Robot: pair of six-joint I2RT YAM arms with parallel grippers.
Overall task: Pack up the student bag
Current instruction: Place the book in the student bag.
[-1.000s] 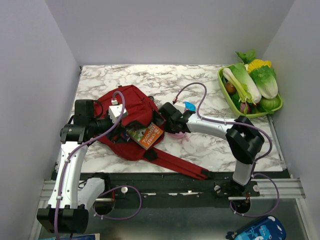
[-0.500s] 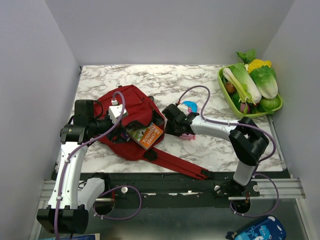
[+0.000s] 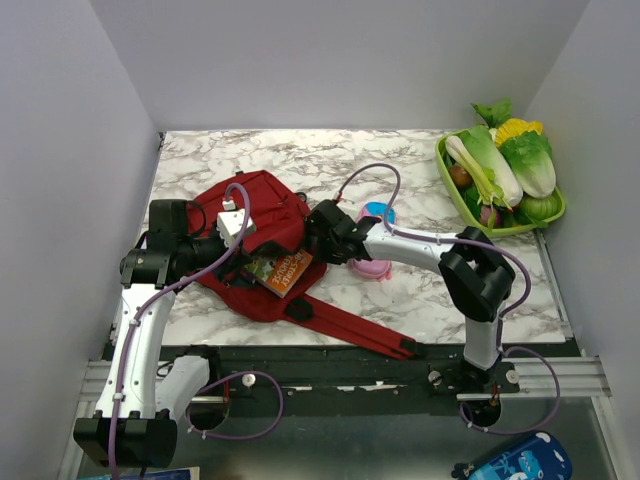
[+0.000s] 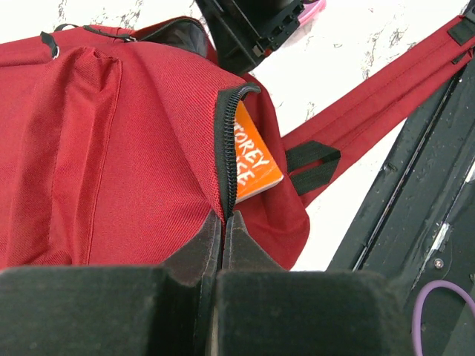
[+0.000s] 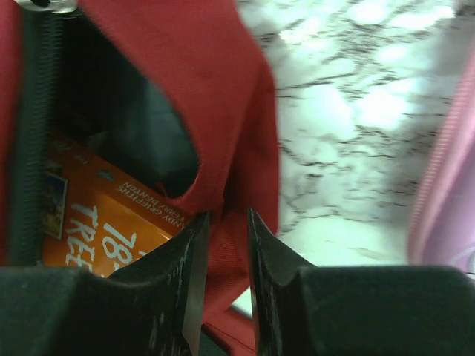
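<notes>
My left pincer (image 4: 223, 219) is clamped tight on the student bag (image 3: 262, 196), right at the end of its zipper. The bag lies flat on the left half of the marble surface (image 3: 400, 160), one strap trailing toward the near edge. An orange book (image 3: 283, 270) sticks halfway out of its open mouth. My right pincer (image 5: 226, 219) is closed to a narrow gap on the red rim of that opening. A pink pencil case (image 3: 375, 268) lies just beside it, and a green basket (image 3: 500, 229) of vegetables sits at the far right.
</notes>
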